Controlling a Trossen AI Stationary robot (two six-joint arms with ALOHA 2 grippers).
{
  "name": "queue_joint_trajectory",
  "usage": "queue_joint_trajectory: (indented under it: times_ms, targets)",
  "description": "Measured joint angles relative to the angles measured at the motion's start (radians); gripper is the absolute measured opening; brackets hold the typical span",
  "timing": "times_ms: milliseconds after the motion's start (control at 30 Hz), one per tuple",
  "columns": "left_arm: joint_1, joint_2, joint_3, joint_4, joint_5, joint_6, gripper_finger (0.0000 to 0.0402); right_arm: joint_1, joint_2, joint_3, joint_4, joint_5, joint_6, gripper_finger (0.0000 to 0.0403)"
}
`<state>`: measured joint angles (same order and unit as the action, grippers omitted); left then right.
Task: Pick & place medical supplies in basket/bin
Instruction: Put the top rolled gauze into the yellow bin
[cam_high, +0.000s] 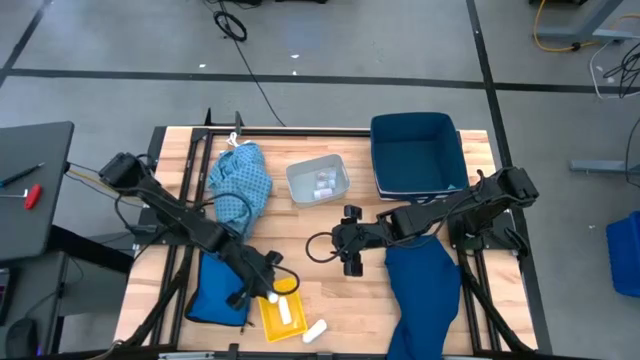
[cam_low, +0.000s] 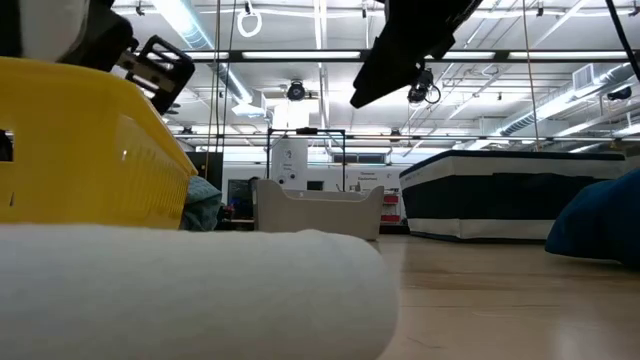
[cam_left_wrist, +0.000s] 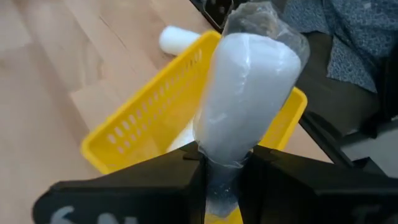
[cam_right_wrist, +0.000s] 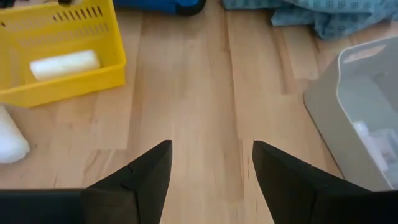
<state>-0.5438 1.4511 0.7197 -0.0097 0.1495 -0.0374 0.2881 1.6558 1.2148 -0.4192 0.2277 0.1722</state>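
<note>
- Wooden table (cam_high: 300, 225) in the high view carried a small yellow slotted plastic basket (cam_high: 281, 316) at its near edge, with one white roll (cam_high: 284, 311) lying inside and a second white roll (cam_high: 315, 330) on the wood just beside the basket.
- The left gripper (cam_high: 262, 283) hung over the basket's far end; the right gripper (cam_high: 352, 243) waited near the table's middle, its arm passing over a large navy cloth (cam_high: 425, 290) at the near right edge.
- A light blue patterned cloth (cam_high: 241, 183) lay toward the far left, a grey plastic tray (cam_high: 318, 180) with tiny clear vials (cam_high: 324, 182) sat mid-table, and a deep navy bin (cam_high: 416, 153) stood at the far right corner.
- In the low view the loose roll (cam_low: 190, 290) filled the foreground, the yellow basket (cam_low: 90, 145) behind it.
- In the left wrist view the left gripper (cam_left_wrist: 224, 163) was clamped on a plastic-wrapped white roll (cam_left_wrist: 245, 93), held above the basket (cam_left_wrist: 149, 112).
- In the right wrist view the right gripper (cam_right_wrist: 211, 165) stood with fingers (cam_right_wrist: 146, 171) spread and nothing between them, above bare wood; the basket (cam_right_wrist: 62, 81) with its roll (cam_right_wrist: 64, 64) and the grey tray (cam_right_wrist: 357, 118) lay ahead.
</note>
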Motion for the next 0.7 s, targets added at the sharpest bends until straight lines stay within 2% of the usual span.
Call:
queue_joint_trajectory:
  times_ms: [333,500,700]
  targets:
    - [0.000,0.109,0.000,0.100,0.093,-0.014,0.0050,0.007,0.000,0.000,0.005,-0.030,0.007,0.0231]
    - [0.000,0.133,0.000,0.109,0.103,-0.027,0.0052,0.010,0.000,0.000,0.004,-0.044,0.025,0.0231]
    - [0.000,0.134,0.000,0.112,0.122,-0.038,0.0132,0.019,0.000,0.000,0.004,-0.044,0.027,0.0231]
